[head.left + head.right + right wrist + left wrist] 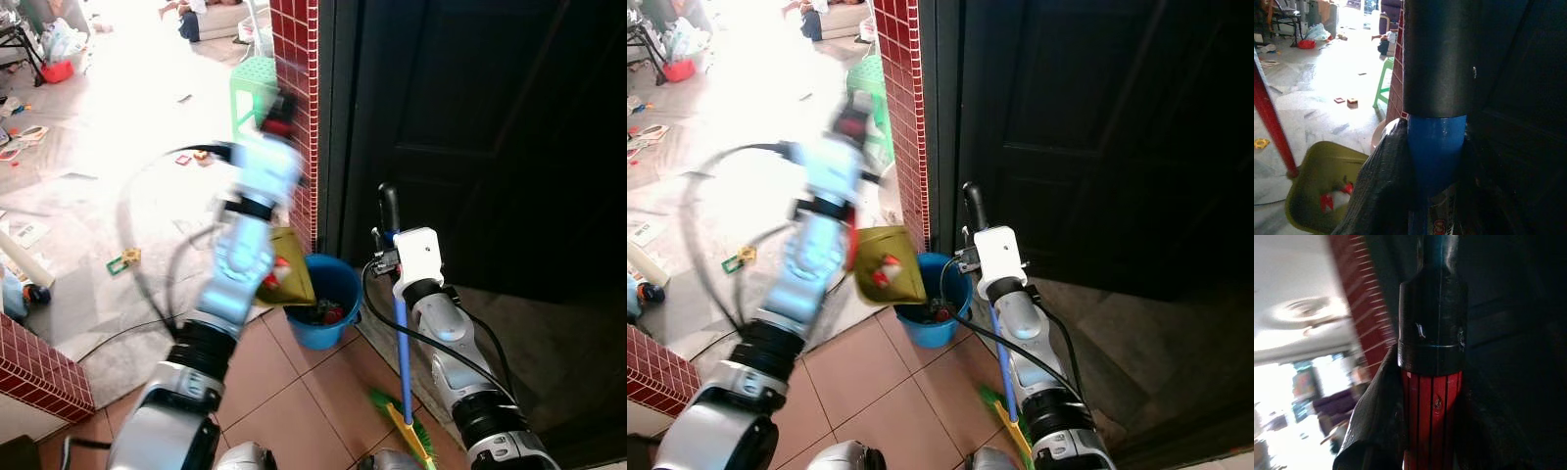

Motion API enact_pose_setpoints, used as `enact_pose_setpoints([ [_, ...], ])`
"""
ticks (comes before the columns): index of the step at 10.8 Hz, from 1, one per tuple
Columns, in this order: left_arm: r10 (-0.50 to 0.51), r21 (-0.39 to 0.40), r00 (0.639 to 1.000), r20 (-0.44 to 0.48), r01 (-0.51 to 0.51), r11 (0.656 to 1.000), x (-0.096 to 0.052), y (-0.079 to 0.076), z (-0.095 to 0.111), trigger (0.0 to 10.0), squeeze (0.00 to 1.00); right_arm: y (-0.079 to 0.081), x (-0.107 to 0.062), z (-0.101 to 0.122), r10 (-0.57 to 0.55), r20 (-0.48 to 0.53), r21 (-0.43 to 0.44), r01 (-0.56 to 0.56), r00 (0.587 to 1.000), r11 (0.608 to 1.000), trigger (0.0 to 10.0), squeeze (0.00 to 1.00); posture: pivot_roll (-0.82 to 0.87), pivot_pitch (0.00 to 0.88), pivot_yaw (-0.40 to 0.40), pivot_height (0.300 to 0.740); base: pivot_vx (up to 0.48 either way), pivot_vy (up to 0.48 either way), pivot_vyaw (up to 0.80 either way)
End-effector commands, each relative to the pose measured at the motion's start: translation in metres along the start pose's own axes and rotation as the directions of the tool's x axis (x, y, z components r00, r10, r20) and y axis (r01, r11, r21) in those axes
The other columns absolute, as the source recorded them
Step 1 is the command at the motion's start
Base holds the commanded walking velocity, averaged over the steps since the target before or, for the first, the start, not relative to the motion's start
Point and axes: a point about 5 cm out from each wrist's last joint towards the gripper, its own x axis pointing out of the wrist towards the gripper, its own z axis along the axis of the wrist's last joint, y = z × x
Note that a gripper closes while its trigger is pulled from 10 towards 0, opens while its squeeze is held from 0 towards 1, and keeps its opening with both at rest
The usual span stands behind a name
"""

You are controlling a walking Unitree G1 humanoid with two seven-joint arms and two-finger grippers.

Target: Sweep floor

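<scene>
1. Tipping of a yellow-green dustpan (888, 264) over a blue bucket (328, 305) is observed; the pan hangs below the left gripper (277, 113) on a red handle (1431, 421), its mouth angled down toward the bucket opening, judged so that collected debris slides in.
2. The left gripper is raised high and blurred in the head views. In the left wrist view the red handle with its black cap (1432, 328) is seen clamped between the dark fingers (1369, 426), which are closed tightly around it with no gap visible.
3. The right gripper (390, 230) is closed around the blue handle (1436, 156) of a broom (404, 343), just below its black end grip (1442, 54). The finger (1378, 191) is seen pressed against the shaft.
4. The broom is held upright and to the side, its green and yellow head (407, 423) resting at the tiled floor (294, 411), judged to be parked clear of the pan while emptying is done.
5. Red and white scraps (1334, 196) are seen inside the pan, and some items lie in the bucket, so emptying is judged incomplete.
6. The bucket stands beside a red-tiled pillar (294, 59), below and ahead of both sets of fingers.
7. Scattered items remain on the bright floor beyond; further sweeping is judged necessary.
</scene>
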Motion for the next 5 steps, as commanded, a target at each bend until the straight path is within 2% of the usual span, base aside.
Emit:
enact_pose_setpoints([
  [1, -0.112, 0.046, 0.991, 0.075, 0.109, 0.993, 0.004, -0.009, 0.009, 10.0, 0.00, 0.000, 0.005, 0.011, 0.005, 0.044, -0.008, -0.004, 0.999, 1.000, 10.0, 0.00, -0.12, 0.014, 0.073, 0.740, 0.000, 0.000, 0.00],
  [2, -0.210, 0.062, 0.972, 0.106, 0.205, 0.977, -0.001, -0.019, 0.012, 10.0, 0.00, 0.000, 0.005, 0.012, 0.002, 0.047, -0.009, -0.002, 0.999, 1.000, 10.0, 0.00, -0.11, 0.011, 0.076, 0.740, 0.000, 0.000, 0.00],
  [3, -0.370, 0.070, 0.918, 0.140, 0.364, 0.929, -0.009, -0.033, 0.016, 10.0, 0.00, -0.001, 0.006, 0.012, -0.002, 0.050, -0.009, 0.002, 0.999, 1.000, 10.0, 0.00, -0.11, 0.011, 0.077, 0.740, 0.000, 0.000, 0.00],
  [4, -0.533, 0.140, 0.821, 0.205, 0.515, 0.846, -0.020, -0.045, 0.025, 10.0, 0.00, -0.001, 0.006, 0.011, -0.002, 0.048, -0.011, 0.003, 0.999, 1.000, 10.0, 0.00, -0.11, 0.011, 0.076, 0.740, 0.000, 0.000, 0.00],
  [5, -0.616, 0.153, 0.761, 0.205, 0.596, 0.788, -0.027, -0.054, 0.027, 10.0, 0.00, 0.000, 0.006, 0.011, 0.000, 0.047, -0.011, 0.001, 0.999, 1.000, 10.0, 0.00, -0.11, 0.011, 0.074, 0.740, 0.000, 0.000, 0.00],
])
